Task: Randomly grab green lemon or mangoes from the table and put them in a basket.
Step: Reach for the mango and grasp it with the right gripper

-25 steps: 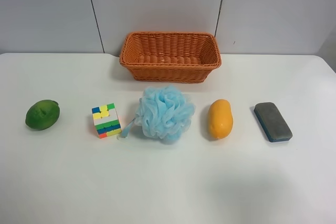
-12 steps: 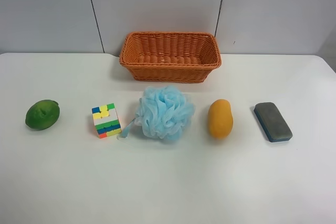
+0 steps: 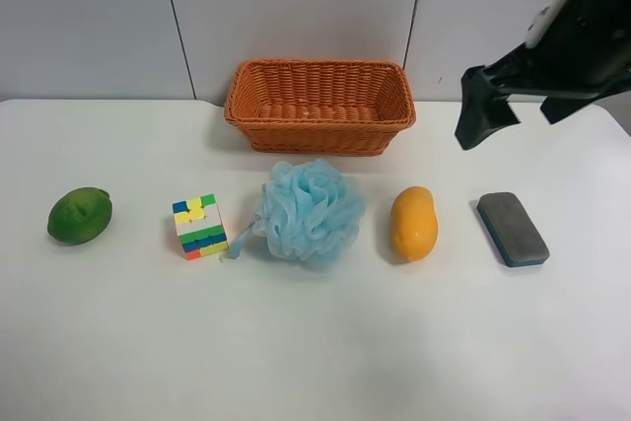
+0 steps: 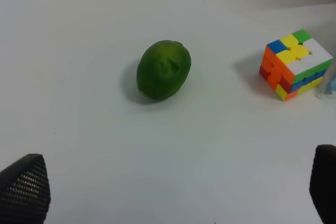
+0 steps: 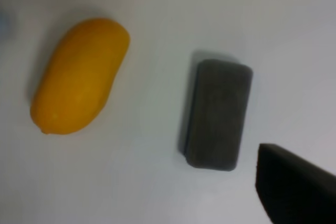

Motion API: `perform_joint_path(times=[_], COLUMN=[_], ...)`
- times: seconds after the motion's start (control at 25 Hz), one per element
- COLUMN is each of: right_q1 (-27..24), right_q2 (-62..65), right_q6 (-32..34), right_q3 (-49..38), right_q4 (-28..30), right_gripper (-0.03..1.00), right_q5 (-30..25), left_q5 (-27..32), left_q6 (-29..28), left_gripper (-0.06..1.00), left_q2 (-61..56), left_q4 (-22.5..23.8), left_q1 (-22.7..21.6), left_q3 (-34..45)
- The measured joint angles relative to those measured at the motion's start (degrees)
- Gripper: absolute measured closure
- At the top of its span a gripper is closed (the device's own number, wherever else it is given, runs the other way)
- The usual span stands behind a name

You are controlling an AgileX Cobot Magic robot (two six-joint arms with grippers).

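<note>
The green lemon (image 3: pixel 80 215) lies at the left of the white table (image 3: pixel 315 342). It also shows in the left wrist view (image 4: pixel 163 70), ahead of my open, empty left gripper (image 4: pixel 173 190). The orange-yellow mango (image 3: pixel 413 223) lies right of centre and shows in the right wrist view (image 5: pixel 79 76). My right gripper (image 3: pixel 518 117) hangs above the table, up and to the right of the mango, with its jaws apart and empty. One of its fingers (image 5: pixel 294 187) shows in the right wrist view. The wicker basket (image 3: pixel 319 105) stands empty at the back.
A colourful puzzle cube (image 3: pixel 199 227) and a blue bath pouf (image 3: pixel 309 210) lie between the two fruits. A grey-blue eraser block (image 3: pixel 513 229) lies right of the mango, under the right gripper. A grey panelled wall (image 3: pixel 296 7) stands behind the table.
My right arm has come into the exterior high view at the upper right; it was out of view before. No object has moved.
</note>
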State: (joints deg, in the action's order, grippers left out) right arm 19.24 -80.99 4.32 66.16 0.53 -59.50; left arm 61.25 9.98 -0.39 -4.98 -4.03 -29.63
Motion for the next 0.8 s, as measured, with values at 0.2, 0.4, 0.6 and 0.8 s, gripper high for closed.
perform_joint_path(times=[0.2, 0.4, 0.6, 0.8], right_q1=[0.27, 0.27, 0.27, 0.27], right_q2=[-8.44, -15.11, -21.22, -26.26], right_q6=[4.19, 4.84, 5.05, 5.1], right_q3=[0.0, 0.0, 0.0, 0.01], right_q4=[-0.53, -1.1, -1.29, -2.21], right_gripper=[-0.02, -0.02, -0.02, -0.02], right_q5=[0.69, 5.08, 9.92, 14.28], left_q5=[0.0, 0.0, 0.0, 0.0], left_q6=[0.0, 0.0, 0.0, 0.0], left_gripper=[-0.05, -0.05, -0.05, -0.05], left_q2=[0.0, 0.0, 0.0, 0.0], left_q4=[0.0, 0.0, 0.0, 0.0], left_q1=[0.0, 0.0, 0.0, 0.0], left_q3=[0.0, 0.0, 0.0, 0.0])
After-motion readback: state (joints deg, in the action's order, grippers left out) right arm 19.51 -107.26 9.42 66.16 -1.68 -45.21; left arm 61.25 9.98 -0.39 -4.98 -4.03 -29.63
